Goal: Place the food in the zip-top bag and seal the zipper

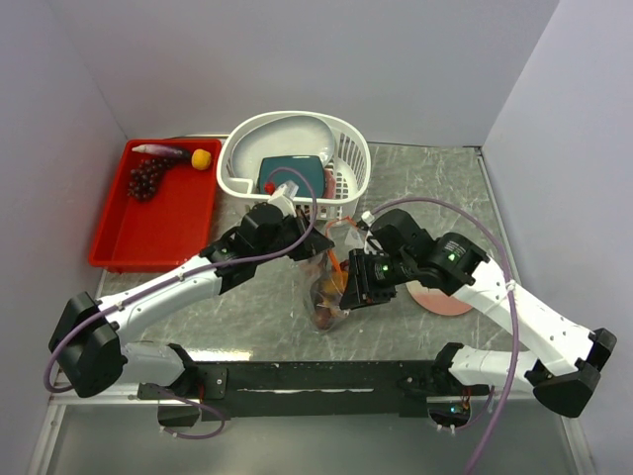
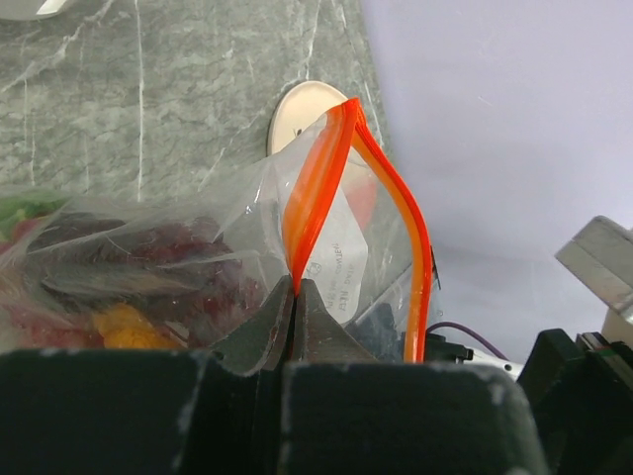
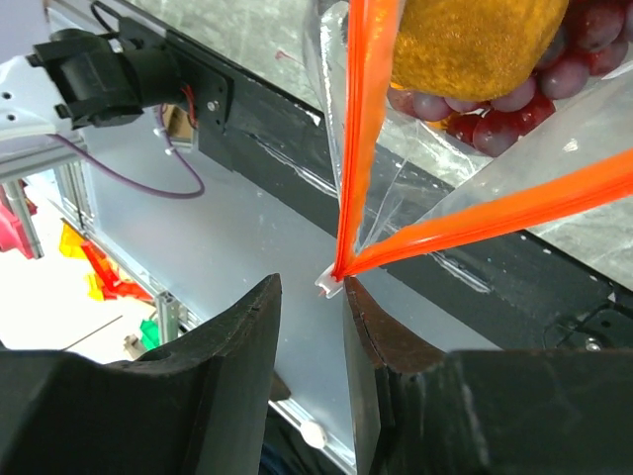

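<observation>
The clear zip-top bag (image 1: 326,297) hangs between my two grippers above the table, its mouth open. Through the plastic I see dark purple grapes (image 3: 514,99) and a yellow-orange fruit (image 3: 475,45). My left gripper (image 1: 297,236) is shut on one strip of the red-orange zipper (image 2: 316,188), pinching it at the fingertips (image 2: 295,297). My right gripper (image 1: 348,282) is open. The zipper's white end piece (image 3: 331,284) sits between its fingers (image 3: 312,287), against the right one. A grape bunch (image 1: 146,180), a purple eggplant (image 1: 163,151) and a yellow fruit (image 1: 201,158) lie in the red tray (image 1: 109,247).
A white slotted basket (image 1: 346,148) holding a teal dish (image 1: 292,173) stands at the back centre. A round pink plate (image 1: 440,299) lies under the right arm and also shows in the left wrist view (image 2: 307,109). Grey walls close in both sides.
</observation>
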Robot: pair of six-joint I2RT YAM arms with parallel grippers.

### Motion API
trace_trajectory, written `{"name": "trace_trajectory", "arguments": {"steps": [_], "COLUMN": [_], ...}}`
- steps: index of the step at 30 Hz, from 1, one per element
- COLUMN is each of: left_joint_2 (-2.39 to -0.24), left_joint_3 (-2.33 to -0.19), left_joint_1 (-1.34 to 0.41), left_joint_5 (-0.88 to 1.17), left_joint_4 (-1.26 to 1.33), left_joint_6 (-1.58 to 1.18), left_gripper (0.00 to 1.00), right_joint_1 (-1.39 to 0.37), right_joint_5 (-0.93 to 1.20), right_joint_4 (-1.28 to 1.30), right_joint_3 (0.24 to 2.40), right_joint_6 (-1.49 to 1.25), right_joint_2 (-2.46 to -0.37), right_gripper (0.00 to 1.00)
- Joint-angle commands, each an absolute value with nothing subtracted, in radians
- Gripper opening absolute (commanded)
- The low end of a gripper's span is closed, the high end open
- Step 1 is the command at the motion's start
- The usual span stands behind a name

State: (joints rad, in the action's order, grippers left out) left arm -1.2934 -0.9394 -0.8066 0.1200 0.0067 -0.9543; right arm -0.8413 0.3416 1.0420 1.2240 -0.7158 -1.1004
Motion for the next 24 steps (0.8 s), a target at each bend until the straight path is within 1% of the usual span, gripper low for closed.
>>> {"name": "trace_trajectory", "arguments": {"steps": [1, 24], "left_joint_2": [-1.298, -1.315], "left_joint_3": [-0.986, -0.994], "left_joint_1": [-0.811, -0.815], "left_joint_5": [0.13, 0.14], "left_joint_4": [0.015, 0.012], "left_joint_6": [-0.928, -0.914], "left_gripper": [0.01, 0.01], "right_joint_1": [-0.836, -0.815], "right_joint_5": [0.334, 0.316], "right_joint_4": [1.084, 1.114], "right_joint_3": [1.249, 1.29], "right_joint_6": [-0.686, -0.649], "right_joint_2": [-1.106, -1.157], "right_gripper": [0.39, 0.4]}}
